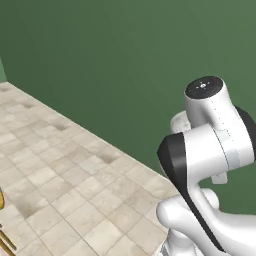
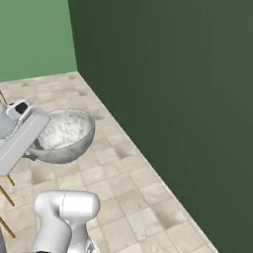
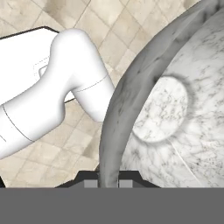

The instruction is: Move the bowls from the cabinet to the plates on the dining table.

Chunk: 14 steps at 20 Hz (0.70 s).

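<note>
In the hand view the two small dark fingertips of the gripper (image 3: 108, 183) stand close together at the bottom, clenched on the rim of the round, deep, speckled silvery-grey bowl (image 3: 175, 105). The rim passes straight between the two tips and curves up and to the right from there, and the pale marbled inside of the bowl with its round flat bottom lies to the right of it. Left of the rim, below the bowl, lies the floor of square beige stone tiles (image 3: 65, 140).

In the right base view the same bowl (image 2: 64, 133) hangs in the air above the tiled floor (image 2: 128, 197), held by its left rim at the end of the white arm, which reaches in from the left edge; the gripper (image 2: 33, 150) itself is largely hidden behind the hand's flat white housing. The bowl sits nearly level, its opening turned upward and a little toward the camera. Thin yellow legs of some piece of furniture, too little of it showing to tell which, stand at the left edge below the arm.

Beyond the bowl the tiles run to a plain dark green wall (image 2: 173, 99), which meets a lighter green wall (image 2: 34, 34) at the far corner
</note>
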Tool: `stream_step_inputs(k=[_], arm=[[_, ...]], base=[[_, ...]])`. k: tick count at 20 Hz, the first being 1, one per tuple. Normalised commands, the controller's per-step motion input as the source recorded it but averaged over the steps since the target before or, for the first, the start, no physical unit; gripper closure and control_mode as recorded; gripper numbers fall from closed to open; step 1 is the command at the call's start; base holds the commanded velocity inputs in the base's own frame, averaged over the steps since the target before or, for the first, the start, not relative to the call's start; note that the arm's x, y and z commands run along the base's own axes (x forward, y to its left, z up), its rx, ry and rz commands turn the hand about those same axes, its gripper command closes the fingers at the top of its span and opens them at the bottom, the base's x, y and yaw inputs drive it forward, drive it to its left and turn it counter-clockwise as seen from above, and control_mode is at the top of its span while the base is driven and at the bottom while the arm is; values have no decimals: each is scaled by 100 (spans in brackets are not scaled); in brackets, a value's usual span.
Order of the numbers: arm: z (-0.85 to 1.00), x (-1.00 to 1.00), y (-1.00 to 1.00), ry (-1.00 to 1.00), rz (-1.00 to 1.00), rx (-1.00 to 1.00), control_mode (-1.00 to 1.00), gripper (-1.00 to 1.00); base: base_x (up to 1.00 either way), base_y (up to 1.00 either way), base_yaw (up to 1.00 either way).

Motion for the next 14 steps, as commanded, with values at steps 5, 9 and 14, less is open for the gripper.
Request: stream_step_inputs(k=[5, 9, 14], arm=[[0, 0, 0, 0, 0, 0, 100, 100], [0, 0, 0, 0, 0, 0, 100, 100], [0, 0, 0, 0, 0, 0, 100, 100]], base=[[100, -19, 56], [100, -11, 59], [100, -8, 64]])
